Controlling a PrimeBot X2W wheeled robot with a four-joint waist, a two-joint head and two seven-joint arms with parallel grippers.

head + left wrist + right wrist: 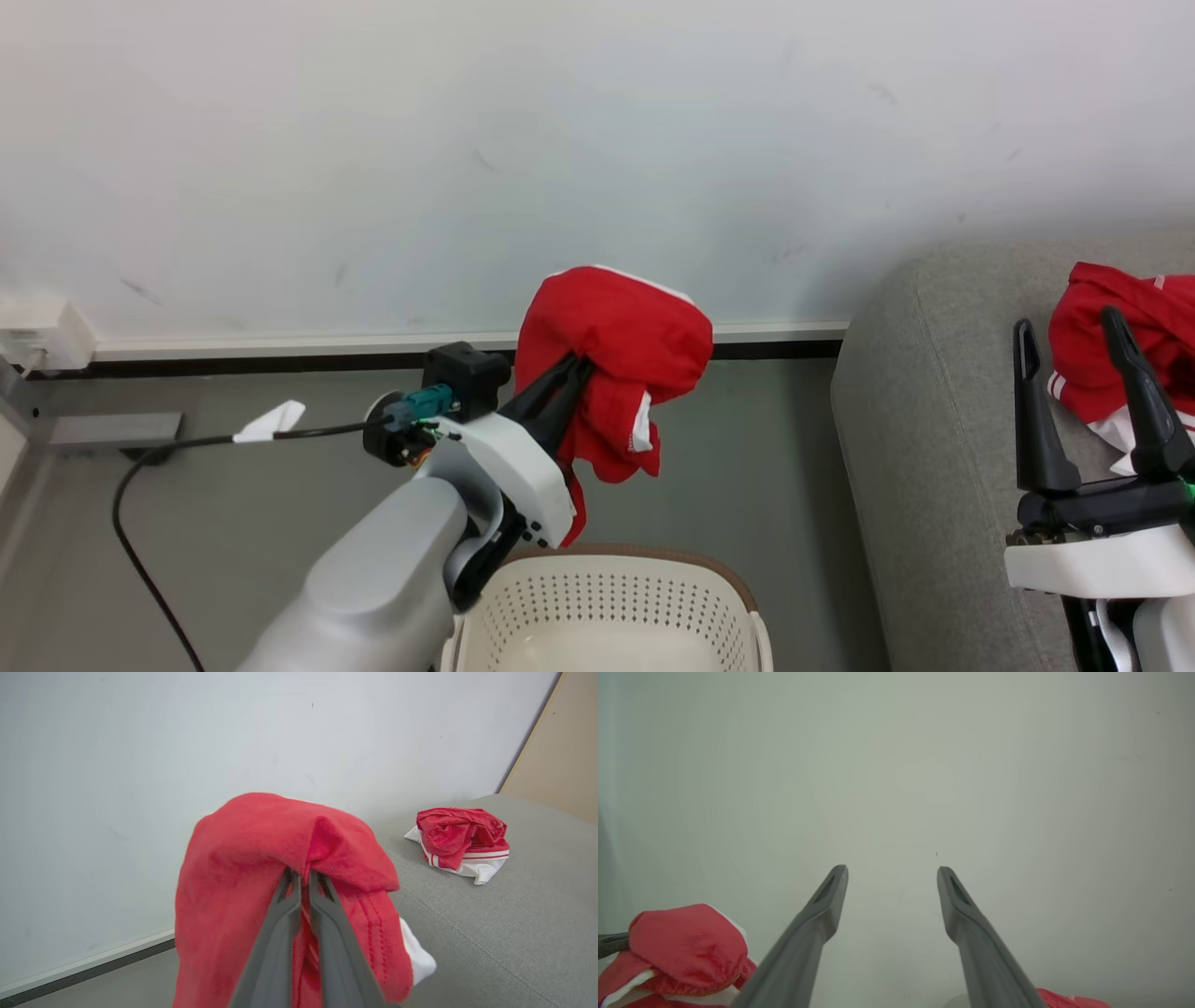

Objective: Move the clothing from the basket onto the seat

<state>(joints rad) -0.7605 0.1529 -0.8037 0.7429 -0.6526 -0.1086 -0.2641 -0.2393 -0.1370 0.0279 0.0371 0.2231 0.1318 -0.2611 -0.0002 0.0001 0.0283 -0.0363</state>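
My left gripper (577,366) is shut on a red garment (616,364) with a white part, and it hangs in the air above the cream basket (607,597) with the brown rim. In the left wrist view the held garment (261,872) drapes over the closed fingers (289,914). A second red and white garment (1120,345) lies bunched on the grey seat (934,420) at the right, also seen in the left wrist view (460,842). My right gripper (1069,322) stands open over the seat beside that garment, with nothing between its fingers (831,896).
A white wall (560,140) with a skirting board runs behind. A black cable (140,467) hangs at the left over the grey floor, and a socket sits on the wall there. A beige panel (560,756) stands beyond the seat.
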